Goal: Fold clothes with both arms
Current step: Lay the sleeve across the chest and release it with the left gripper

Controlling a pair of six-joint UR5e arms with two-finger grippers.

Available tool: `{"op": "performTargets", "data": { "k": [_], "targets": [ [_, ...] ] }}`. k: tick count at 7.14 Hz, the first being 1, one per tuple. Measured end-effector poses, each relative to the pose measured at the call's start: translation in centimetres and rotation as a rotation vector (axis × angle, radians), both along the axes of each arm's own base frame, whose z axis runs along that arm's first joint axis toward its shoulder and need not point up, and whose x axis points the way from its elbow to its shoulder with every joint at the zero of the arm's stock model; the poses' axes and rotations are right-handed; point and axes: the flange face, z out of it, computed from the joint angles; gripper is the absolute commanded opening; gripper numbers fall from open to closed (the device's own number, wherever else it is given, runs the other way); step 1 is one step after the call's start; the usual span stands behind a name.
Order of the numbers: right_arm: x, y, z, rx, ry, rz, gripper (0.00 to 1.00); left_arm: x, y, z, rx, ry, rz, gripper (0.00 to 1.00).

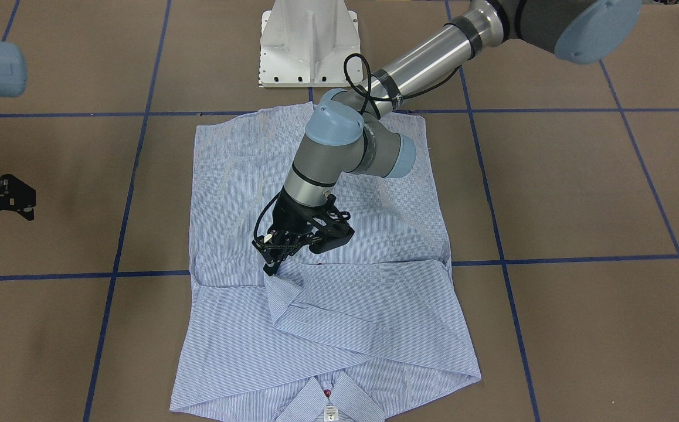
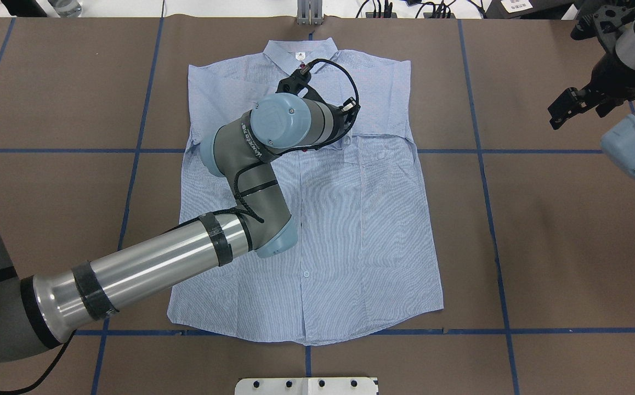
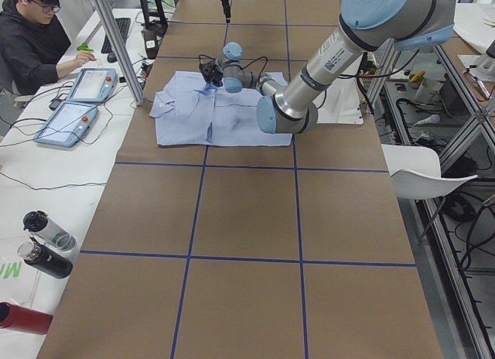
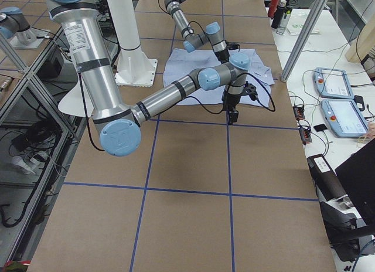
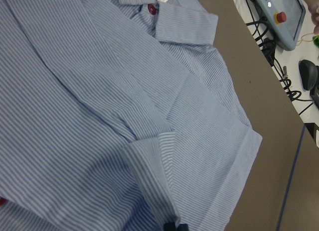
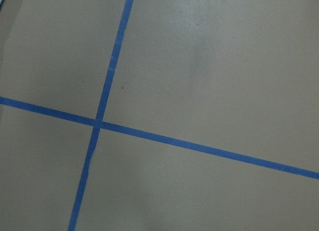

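The light blue-and-white striped shirt (image 1: 398, 234) lies flat, front up, on the brown table (image 1: 580, 193), also in the overhead view (image 2: 361, 230). Both sleeves are folded across the chest and the collar (image 1: 328, 398) points away from the robot. My left gripper (image 1: 270, 268) points down at the chest. Its fingertips (image 5: 173, 226) are together at the end of a sleeve cuff (image 5: 154, 166), shut on it. My right gripper (image 1: 26, 202) hangs over bare table well off the shirt's side, also in the overhead view (image 2: 556, 118). It looks open and empty.
The white pedestal base (image 1: 307, 47) stands at the robot's edge of the table. Blue tape lines (image 6: 99, 124) grid the tabletop. An operator (image 3: 39, 42), teach pendants (image 3: 93, 84) and bottles (image 3: 46, 231) are along the far side bench.
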Motion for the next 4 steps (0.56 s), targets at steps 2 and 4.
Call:
{"op": "performTargets", "data": {
  "k": [2, 4],
  "targets": [
    [-0.1, -0.1, 0.1, -0.002, 0.001, 0.000, 1.00, 0.3, 0.2, -1.1, 0.063, -0.017, 0.006, 1.00],
    [-0.3, -0.7, 0.6, -0.001, 0.000, 0.001, 1.00, 0.5, 1.4, -4.5, 0.228, -0.002, 0.001, 1.00]
  ]
}}
